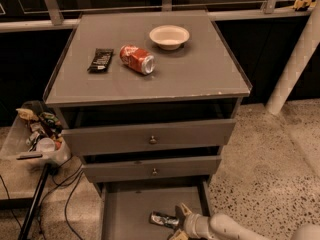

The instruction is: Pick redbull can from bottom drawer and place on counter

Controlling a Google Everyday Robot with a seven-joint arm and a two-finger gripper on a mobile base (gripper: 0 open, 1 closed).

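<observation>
End effector (178, 221) sits low at the front of the drawer cabinet (226, 115), inside the pulled-out bottom drawer (125, 211), on a white arm (230, 228) coming in from the cabinet's front-right. Its fingers are apart, one behind and one in front of the right end of the redbull can (161, 218); contact w/ the can can't be made out.

Cabinet fills the centre of the view. Tabletop (200, 69) is the cabinet's flat grey top w/ a thin raised rim. Bottom drawer is the cabinet's lowest, open toward the viewer, grey floor showing. Top drawer (110, 138) and middle drawer (120, 170) are each slightly ajar, each w/ a small knob.

White post (295, 64) leans to the cabinet's right on the speckled floor. Clear bin (37, 139) of mixed bits sits at the cabinet's left.

On the cabinet's tabletop: white bowl (169, 36) upright at rear centre; red soda can (137, 59) on its side left of centre; dark snack packet (100, 60) flat, just left of that can.

Redbull can lies on its side on the bottom drawer floor, toward the cabinet's front-right.
</observation>
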